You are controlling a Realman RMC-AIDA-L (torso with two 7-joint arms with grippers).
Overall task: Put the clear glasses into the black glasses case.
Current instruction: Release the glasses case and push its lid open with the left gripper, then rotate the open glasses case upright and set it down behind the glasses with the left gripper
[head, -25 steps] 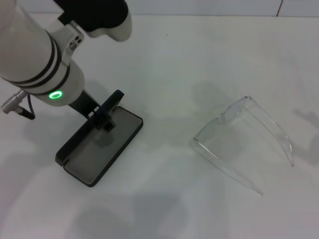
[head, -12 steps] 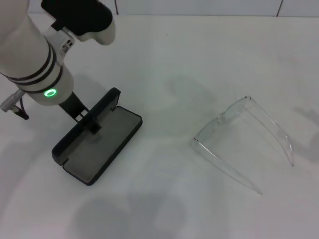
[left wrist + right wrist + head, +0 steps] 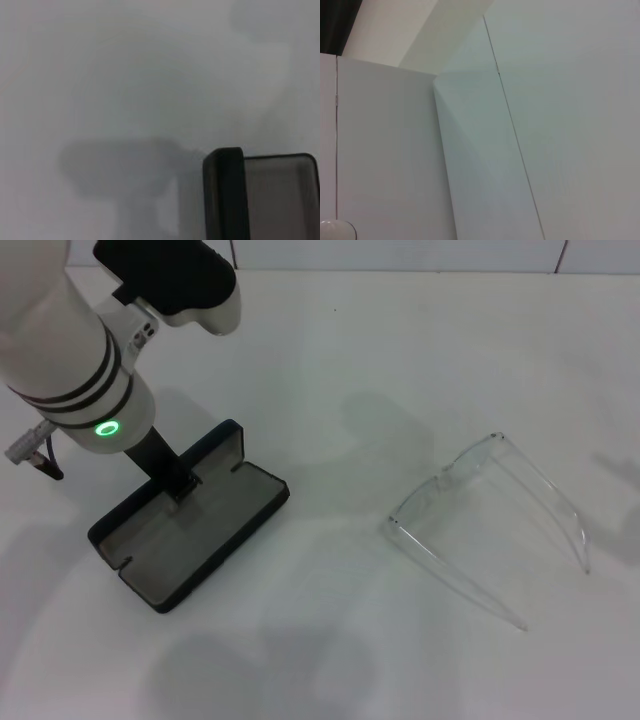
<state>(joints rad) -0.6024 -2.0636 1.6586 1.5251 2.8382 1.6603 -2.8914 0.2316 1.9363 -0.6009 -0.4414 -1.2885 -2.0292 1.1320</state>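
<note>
The black glasses case (image 3: 212,536) lies open on the white table at the left, its grey lining facing up and its lid laid back toward the far left. My left gripper (image 3: 178,485) reaches down onto the case at the lid, near the hinge line. In the left wrist view a black corner of the black glasses case (image 3: 223,192) and some grey lining show close up. The clear glasses (image 3: 488,522) rest on the table to the right with both temple arms spread, well apart from the case. My right gripper is out of view.
The white tabletop (image 3: 330,640) stretches between the case and the glasses. My left arm's white body with its green light (image 3: 107,428) hangs over the table's far left. The right wrist view holds only pale wall panels (image 3: 545,120).
The case lid has swung from nearly upright down toward the far left. My left gripper has moved left and down with it. The glasses have not moved.
</note>
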